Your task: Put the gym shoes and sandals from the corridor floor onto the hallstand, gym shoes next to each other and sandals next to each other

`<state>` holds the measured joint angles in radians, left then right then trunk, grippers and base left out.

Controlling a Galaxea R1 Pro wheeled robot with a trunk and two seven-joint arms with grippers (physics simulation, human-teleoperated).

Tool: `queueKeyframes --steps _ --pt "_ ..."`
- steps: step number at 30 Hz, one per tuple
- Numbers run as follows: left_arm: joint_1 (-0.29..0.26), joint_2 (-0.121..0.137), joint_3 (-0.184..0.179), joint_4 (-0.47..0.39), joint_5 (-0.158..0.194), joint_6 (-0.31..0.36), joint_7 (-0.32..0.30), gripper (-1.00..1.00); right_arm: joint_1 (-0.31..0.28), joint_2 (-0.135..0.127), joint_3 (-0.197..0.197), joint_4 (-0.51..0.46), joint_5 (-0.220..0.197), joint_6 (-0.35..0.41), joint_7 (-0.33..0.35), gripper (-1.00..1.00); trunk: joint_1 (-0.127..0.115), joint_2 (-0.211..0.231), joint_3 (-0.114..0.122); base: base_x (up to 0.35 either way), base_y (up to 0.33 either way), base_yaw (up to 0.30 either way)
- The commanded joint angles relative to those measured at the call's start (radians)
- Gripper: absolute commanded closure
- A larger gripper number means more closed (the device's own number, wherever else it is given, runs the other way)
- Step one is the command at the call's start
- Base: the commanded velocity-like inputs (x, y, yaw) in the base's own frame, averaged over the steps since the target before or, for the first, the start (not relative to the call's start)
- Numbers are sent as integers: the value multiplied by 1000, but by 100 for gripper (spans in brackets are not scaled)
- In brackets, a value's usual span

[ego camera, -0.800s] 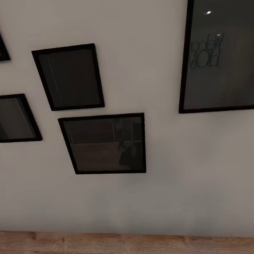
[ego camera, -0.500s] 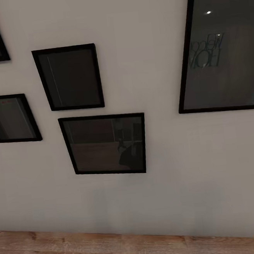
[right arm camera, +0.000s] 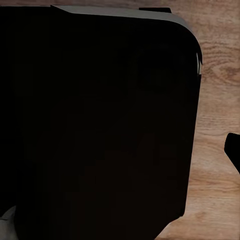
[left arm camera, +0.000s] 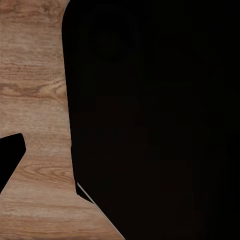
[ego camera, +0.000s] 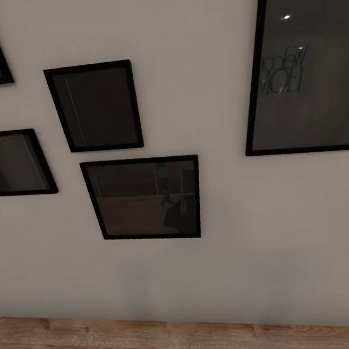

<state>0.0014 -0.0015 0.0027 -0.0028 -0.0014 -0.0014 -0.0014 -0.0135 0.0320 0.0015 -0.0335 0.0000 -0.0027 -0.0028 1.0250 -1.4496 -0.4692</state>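
The gym shoes, the sandals and the hallstand are out of view. A strip of the corridor floor (ego camera: pixel 159 344), light brown wood planks, runs along the foot of a pale wall in the head view. Both wrist views look down at the same floor (left arm camera: pixel 35 100) (right arm camera: pixel 217 95) past a large black part of my own body (left arm camera: pixel 150 120) (right arm camera: pixel 100 125). A small dark wedge (left arm camera: pixel 9 157) juts in at the edge of the left wrist view, and another one (right arm camera: pixel 235 150) at the edge of the right wrist view. Whether they are fingers I cannot tell.
A pale grey wall (ego camera: pixel 219 255) stands close in front of me. Several black-framed pictures (ego camera: pixel 145 198) hang on it, with a large dark framed panel (ego camera: pixel 305 60) at the upper right. The wall ends at a corner at the lower right.
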Motion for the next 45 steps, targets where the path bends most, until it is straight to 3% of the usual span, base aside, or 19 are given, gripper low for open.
queueKeyframes --steps 1,11,28,34,45 --pt "-1 0 0 0 0 0 0 -100 0 0 0 0 0 0 0 -100 0 0 -1 0 0 0" --pt "-1 0 0 0 0 -1 0 -100 0 -1 -3 -2 1 -2 -1 -100 0 0 -1 0 0 0" --pt "-1 1 -5 -2 -4 -2 0 -100 0 0 -4 -69 0 -106 -2 -100 0 0 -1 0 0 0" --pt "-1 2 -6 -2 -4 -12 0 -100 0 -2 -4 -70 1 -111 -2 -100 0 0 -1 0 0 0" --pt "-1 6 -7 -5 -4 -130 0 -100 0 -3 -5 -71 0 -114 -2 -100 0 0 -1 0 0 0"
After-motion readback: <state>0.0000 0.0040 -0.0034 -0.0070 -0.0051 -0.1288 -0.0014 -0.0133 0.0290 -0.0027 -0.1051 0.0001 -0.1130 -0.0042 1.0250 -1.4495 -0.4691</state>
